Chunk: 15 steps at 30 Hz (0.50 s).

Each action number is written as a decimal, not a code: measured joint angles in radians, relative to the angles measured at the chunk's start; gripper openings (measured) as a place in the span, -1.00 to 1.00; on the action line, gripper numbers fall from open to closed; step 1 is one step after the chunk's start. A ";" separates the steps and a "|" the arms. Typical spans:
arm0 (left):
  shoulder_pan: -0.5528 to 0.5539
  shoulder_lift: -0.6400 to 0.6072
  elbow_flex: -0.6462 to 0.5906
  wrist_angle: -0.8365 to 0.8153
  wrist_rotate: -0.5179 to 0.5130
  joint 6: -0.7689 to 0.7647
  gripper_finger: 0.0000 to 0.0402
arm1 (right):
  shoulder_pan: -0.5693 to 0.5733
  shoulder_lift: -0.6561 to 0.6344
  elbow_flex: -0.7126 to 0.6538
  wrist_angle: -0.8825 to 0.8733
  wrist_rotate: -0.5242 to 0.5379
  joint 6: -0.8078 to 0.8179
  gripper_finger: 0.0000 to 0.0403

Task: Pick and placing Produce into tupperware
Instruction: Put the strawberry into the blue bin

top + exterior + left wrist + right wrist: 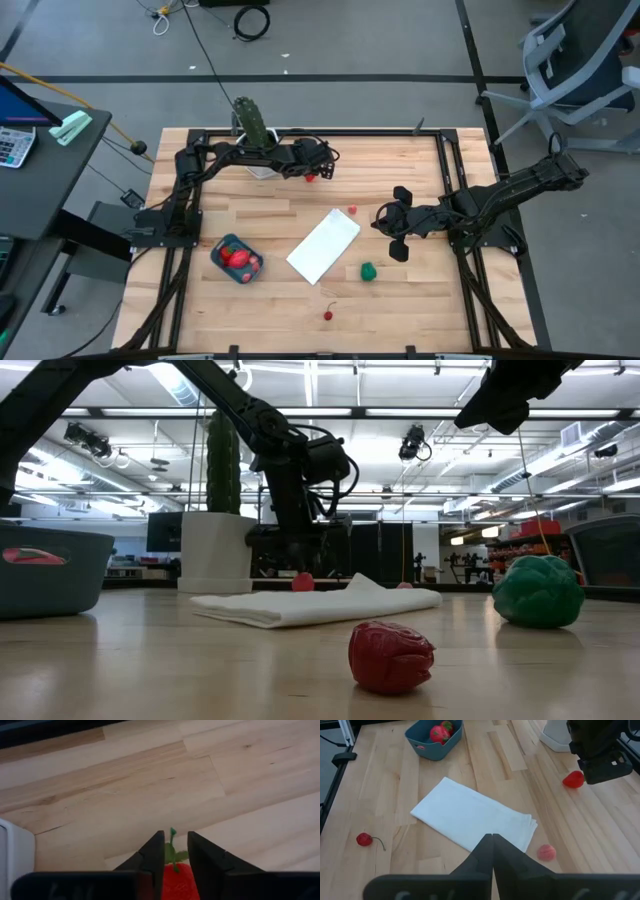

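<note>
- The teal tupperware [236, 259] sits near the table's left front, well apart from both grippers; it holds red fruit pieces [235, 257], with a touch of green on one of them in the right wrist view [440, 732].
- The left gripper [318, 172] reaches down at the table's far side, just beside the white plant pot [216, 552] with the cactus [250, 119].
- Its fingers [153, 857] stand on either side of a red strawberry [175, 879] with a green stalk, narrowly parted and close against it; the strawberry lies low at the wood, and whether they press on it I cannot tell.
- The right gripper [398, 226] hovers over the table's right half, its fingers [485, 851] pressed together and holding nothing.
- A white folded panel [324, 245] lies in the middle of the table [420, 300].
- Loose produce on the wood: a pinkish ball [352, 210] just beside the panel's far corner, a green piece [369, 271] in front of the right gripper, and a red cherry [328, 315] with a stalk nearer the front edge.
</note>
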 joint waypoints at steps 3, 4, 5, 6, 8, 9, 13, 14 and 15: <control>0.005 0.000 0.000 0.004 0.034 0.002 -0.66 | 0.000 0.000 0.000 0.000 0.000 0.000 -0.93; 0.006 0.000 0.000 0.004 0.034 0.005 -0.68 | 0.000 0.000 0.000 0.000 0.000 0.000 -0.93; 0.008 0.000 0.000 0.003 0.034 0.009 -0.70 | 0.000 0.000 0.000 0.000 0.000 0.000 -0.93; 0.008 0.000 0.000 0.003 0.034 0.011 -0.72 | 0.000 0.000 0.000 0.000 0.000 0.000 -0.93; 0.008 0.000 0.000 0.004 0.035 0.017 -0.77 | 0.000 0.000 0.000 0.000 0.000 0.000 -0.93; 0.008 0.000 0.000 0.004 0.034 0.030 -0.81 | 0.000 0.000 0.000 0.000 0.000 0.000 -0.93; 0.008 0.000 0.000 0.003 0.032 0.095 -0.97 | 0.000 0.000 0.000 0.000 0.000 0.000 -0.93; 0.008 0.000 0.000 0.003 0.027 0.102 -0.97 | 0.000 0.000 0.000 0.000 0.000 0.000 -0.93; 0.008 0.000 0.000 0.003 0.024 0.105 -0.96 | 0.000 0.000 0.000 0.000 0.000 0.000 -0.93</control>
